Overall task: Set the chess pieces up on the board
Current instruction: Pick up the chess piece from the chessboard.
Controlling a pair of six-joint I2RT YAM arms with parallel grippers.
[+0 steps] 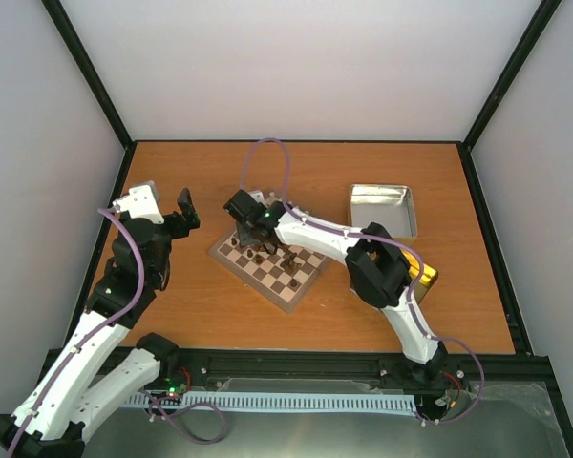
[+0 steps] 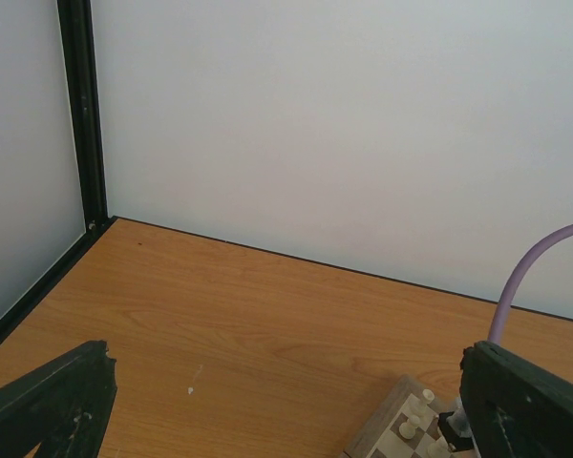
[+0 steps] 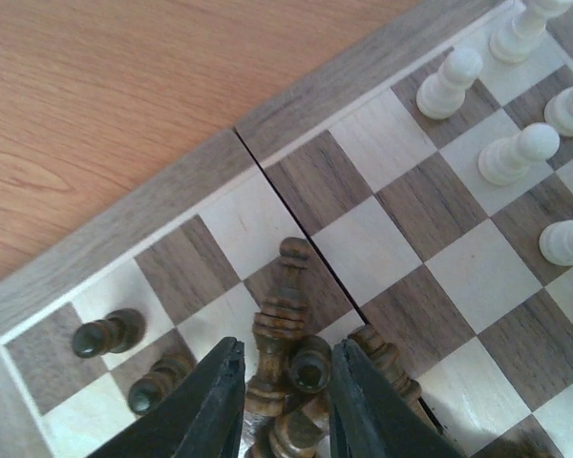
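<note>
Left gripper (image 2: 286,363) spread wide, holding nothing, over the table (image 2: 220,315) at frame left; right gripper (image 3: 286,353) narrowly parted, straddling clumped chess pieces (image 3: 279,320) at lower centre of its wrist view, actual grip impossible to tell; board (image 1: 310,272) mid-frame overhead.

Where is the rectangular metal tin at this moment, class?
In the top view the metal tin sits toward the far right of the table, to the right of the board and apart from it.
</note>
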